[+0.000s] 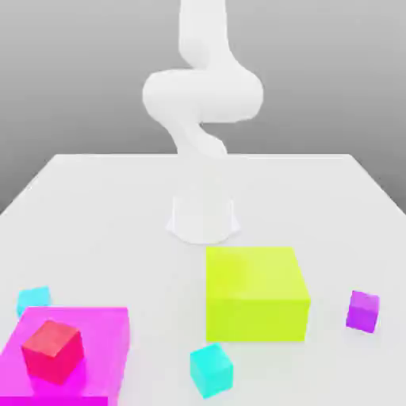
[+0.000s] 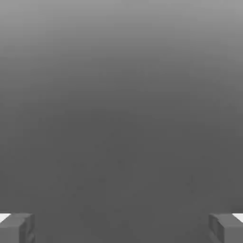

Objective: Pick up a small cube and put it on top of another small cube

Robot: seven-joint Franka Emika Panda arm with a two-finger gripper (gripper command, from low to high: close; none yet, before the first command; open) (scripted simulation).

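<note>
Tool (image 2: 121, 228) is released: in the hand view both fingertips (image 2: 16, 228) sit far apart w/ nothing between them, plain grey beyond.

Exterior view, clock directions read on the picture w/ the yellow-green block (image 1: 255, 293) as centre: white arm base (image 1: 204, 218) at approx 11 o'clock on the tabletop (image 1: 95, 206). One small cyan cube (image 1: 211, 369) at approx 7 o'clock, near the block's corner but apart from it. The other small cyan cube (image 1: 33, 300) lies at approx 9 o'clock, well apart, just beside the magenta block (image 1: 87, 341). Small red cube (image 1: 52, 350) sits on top of the magenta block. Small purple cube (image 1: 362, 311) at approx 3 o'clock, near the yellow-green block, not touching.
</note>
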